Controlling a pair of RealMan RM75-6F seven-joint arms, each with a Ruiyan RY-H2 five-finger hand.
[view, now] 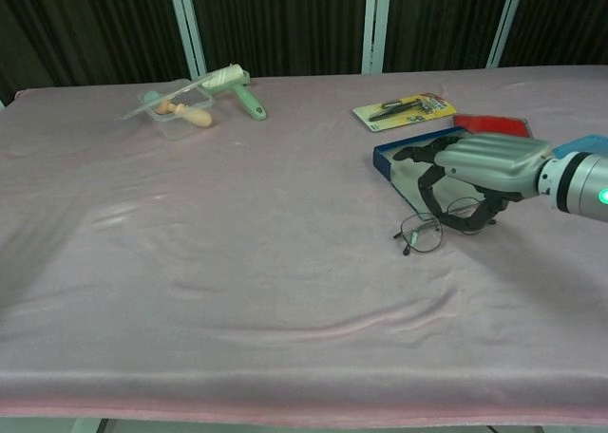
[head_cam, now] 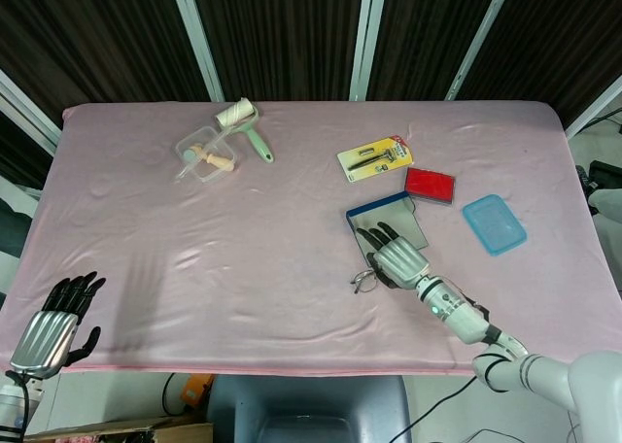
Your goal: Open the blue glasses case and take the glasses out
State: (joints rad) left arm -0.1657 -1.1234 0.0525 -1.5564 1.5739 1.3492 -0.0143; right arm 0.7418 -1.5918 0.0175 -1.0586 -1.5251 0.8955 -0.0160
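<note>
Right robot hand [view: 480,162] hovering over the glasses [view: 439,226], fingers curled around the frame, apparently gripping it. Glasses just outside the open blue glasses case [head_cam: 374,213], long axis along the desk [head_cam: 194,229] edge. Left robot hand [head_cam: 47,328] far off, open and idle.

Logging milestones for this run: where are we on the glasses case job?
Done: the blue glasses case lies open, and the glasses are out of it, on the pink cloth beside it.
In hand: the right robot hand is over the glasses, fingers curled around the frame.
Left: only letting go, it seems. The left robot hand idles off the table edge.
</note>
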